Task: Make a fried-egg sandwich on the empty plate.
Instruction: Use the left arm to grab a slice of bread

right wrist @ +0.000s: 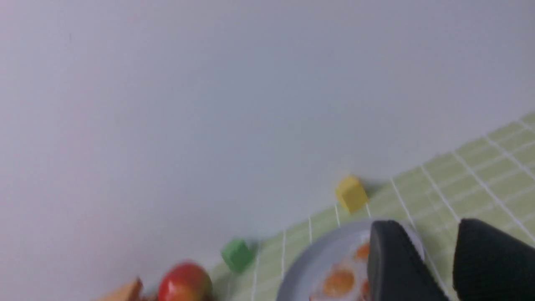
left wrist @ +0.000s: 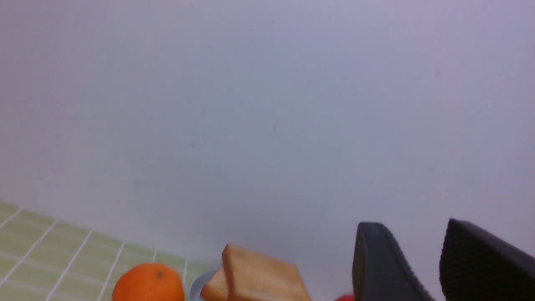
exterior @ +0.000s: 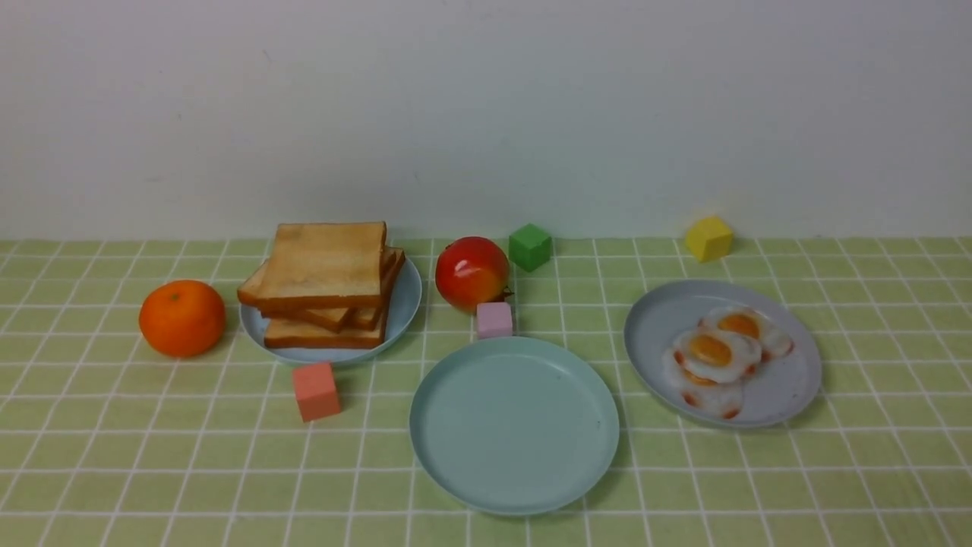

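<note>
You have the empty plate (exterior: 456, 425) at the front centre of the desk (exterior: 114, 471). Behind it to the left, toast slices (exterior: 326, 281) are stacked on a smaller plate (exterior: 406, 304), with an orange (exterior: 182, 317) to its left and the first cube (exterior: 316, 390) before it. An apple (exterior: 471, 272) stands behind the empty plate, with the second cube (exterior: 494, 319) between them and the third cube (exterior: 530, 246) behind the apple. To the right, fried eggs (exterior: 714, 357) lie on another plate (exterior: 661, 319), with the fourth cube (exterior: 708, 238) behind it.

Plain pale wall (exterior: 486, 106), perhaps white; green-checked tabletop (exterior: 114, 471)
</note>
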`<action>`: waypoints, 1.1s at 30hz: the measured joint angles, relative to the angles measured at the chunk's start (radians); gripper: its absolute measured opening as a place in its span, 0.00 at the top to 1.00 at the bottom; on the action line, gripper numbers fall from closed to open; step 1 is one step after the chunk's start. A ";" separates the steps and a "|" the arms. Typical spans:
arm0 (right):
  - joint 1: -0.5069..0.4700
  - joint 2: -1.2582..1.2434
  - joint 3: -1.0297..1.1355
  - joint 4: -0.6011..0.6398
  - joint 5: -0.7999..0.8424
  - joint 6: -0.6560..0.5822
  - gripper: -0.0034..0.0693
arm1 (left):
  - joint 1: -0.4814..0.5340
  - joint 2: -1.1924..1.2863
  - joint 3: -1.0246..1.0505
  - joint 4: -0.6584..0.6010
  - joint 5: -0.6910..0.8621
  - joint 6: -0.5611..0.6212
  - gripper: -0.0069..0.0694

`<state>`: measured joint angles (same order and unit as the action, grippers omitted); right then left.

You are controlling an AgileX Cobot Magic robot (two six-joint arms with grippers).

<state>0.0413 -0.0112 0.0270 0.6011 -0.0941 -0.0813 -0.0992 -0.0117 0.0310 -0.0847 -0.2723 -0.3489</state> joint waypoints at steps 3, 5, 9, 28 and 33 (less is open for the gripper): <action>0.000 0.000 -0.068 0.025 -0.106 0.005 0.62 | 0.000 0.002 -0.088 -0.007 -0.008 -0.024 0.60; 0.000 0.005 -0.113 0.025 -0.107 0.004 0.62 | 0.000 0.015 -0.140 -0.007 0.004 -0.025 0.60; 0.000 0.163 -0.397 0.025 0.005 -0.040 0.62 | 0.000 0.239 -0.458 -0.008 0.159 -0.048 0.60; 0.000 0.993 -0.743 0.124 0.479 -0.330 0.62 | 0.000 1.264 -0.862 -0.215 0.648 -0.142 0.60; 0.000 1.107 -0.743 0.163 0.681 -0.336 0.62 | 0.000 1.507 -1.035 -0.244 0.723 -0.024 0.60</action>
<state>0.0413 1.0957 -0.7161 0.7644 0.5868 -0.4173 -0.0992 1.4957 -1.0041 -0.3284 0.4505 -0.3728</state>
